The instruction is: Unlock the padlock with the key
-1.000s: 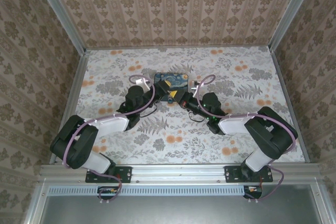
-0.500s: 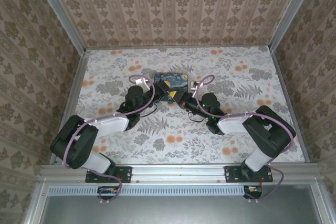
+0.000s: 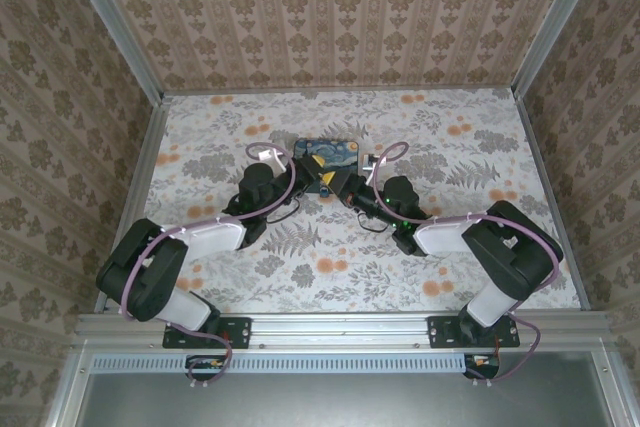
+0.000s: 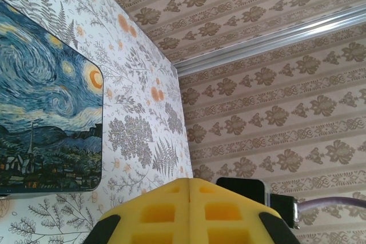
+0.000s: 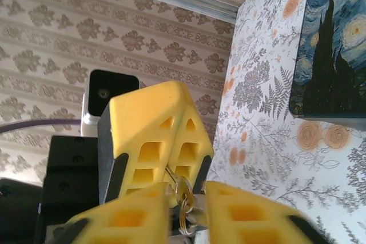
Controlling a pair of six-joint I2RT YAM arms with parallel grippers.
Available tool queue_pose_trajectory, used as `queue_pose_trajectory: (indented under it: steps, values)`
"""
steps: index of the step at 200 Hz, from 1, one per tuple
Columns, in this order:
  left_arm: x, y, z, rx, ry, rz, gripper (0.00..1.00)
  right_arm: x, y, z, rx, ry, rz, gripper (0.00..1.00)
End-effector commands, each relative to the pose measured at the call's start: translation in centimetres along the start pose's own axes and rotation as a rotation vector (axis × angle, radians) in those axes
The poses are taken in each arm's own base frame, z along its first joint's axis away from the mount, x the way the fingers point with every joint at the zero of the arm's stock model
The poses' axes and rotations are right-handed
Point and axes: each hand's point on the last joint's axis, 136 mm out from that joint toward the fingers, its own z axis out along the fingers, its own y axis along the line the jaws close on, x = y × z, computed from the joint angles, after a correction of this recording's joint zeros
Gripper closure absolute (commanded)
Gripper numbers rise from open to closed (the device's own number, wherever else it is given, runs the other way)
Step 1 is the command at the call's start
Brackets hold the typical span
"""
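Observation:
In the right wrist view my left gripper's yellow fingers (image 5: 151, 141) are shut on the shaft of the small metal key (image 5: 182, 188). The key's ring (image 5: 186, 221) hangs down into the gap between my right gripper (image 5: 189, 192) fingers, which stand apart and open. A grey metal piece (image 5: 197, 216) sits by the ring; I cannot tell if it is the padlock. From above, both grippers meet at the near edge of the Starry Night tin (image 3: 325, 155). The left gripper (image 4: 190, 181) shows its pads pressed together.
The blue-and-yellow painted tin (image 4: 46, 101) lies flat on the floral table cover (image 3: 330, 267), also seen as the tin (image 5: 331, 50) to the upper right of my right gripper. Patterned walls (image 3: 330, 17) close in the back and both sides.
My left gripper has closed its fingers. My right gripper has gone from shut to open. Both arms have hardly shifted by the tin.

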Motion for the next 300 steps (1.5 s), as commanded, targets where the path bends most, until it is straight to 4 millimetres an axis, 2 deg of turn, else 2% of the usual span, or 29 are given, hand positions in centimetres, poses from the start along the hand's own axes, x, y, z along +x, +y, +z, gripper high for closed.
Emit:
queue_pose_trajectory:
  steps: [1,11,23,51,53,57,86,120,123,153,181,234,300]
  values:
    - [-0.6,-1.4,-0.3,0.039,0.011,0.050,1.00,-1.5,0.2,-1.3,0.025,-0.044,-0.052,0.50]
    - [-0.9,-1.7,-0.4,0.041,0.014,0.057,1.00,-2.0,-0.2,-2.0,0.062,-0.062,-0.075,0.35]
    - [-1.2,-2.1,-0.7,0.050,0.021,0.069,1.00,-2.7,-0.7,-2.8,0.106,-0.085,-0.104,0.24]
    - [-1.6,-3.5,-1.0,0.081,0.051,0.104,1.00,-4.1,-0.8,-4.0,0.145,-0.114,-0.174,0.22]
    - [-1.6,-3.6,-1.1,0.084,0.055,0.107,1.00,-4.4,0.1,-4.3,0.123,-0.125,-0.186,0.22]
    - [-1.6,-3.9,-1.1,0.093,0.062,0.113,1.00,-4.7,0.7,-4.4,0.108,-0.132,-0.200,0.22]
    - [-1.5,-6.2,-1.1,0.163,0.125,0.161,1.00,-5.6,2.5,-4.6,0.043,-0.152,-0.274,0.29]
    - [-1.1,-8.4,-1.4,0.214,0.179,0.216,1.00,-5.1,5.6,-3.7,-0.089,-0.086,-0.305,0.32]
    - [-1.1,-8.5,-1.4,0.215,0.180,0.218,1.00,-5.0,5.0,-3.3,-0.086,-0.075,-0.296,0.33]
    - [-1.2,-9.1,-1.7,0.217,0.177,0.226,1.00,-5.0,6.0,-2.7,-0.179,-0.081,-0.247,0.40]
    - [-1.3,-8.9,-1.9,0.203,0.167,0.218,1.00,-4.4,6.5,-2.1,-0.236,-0.080,-0.212,0.45]
    - [-1.4,-8.2,-1.9,0.181,0.151,0.216,1.00,-2.3,6.9,-1.3,-0.241,-0.069,-0.203,0.47]
    - [-1.6,-7.1,-1.9,0.137,0.130,0.216,1.00,-1.5,6.8,-0.7,-0.228,-0.088,-0.180,0.51]
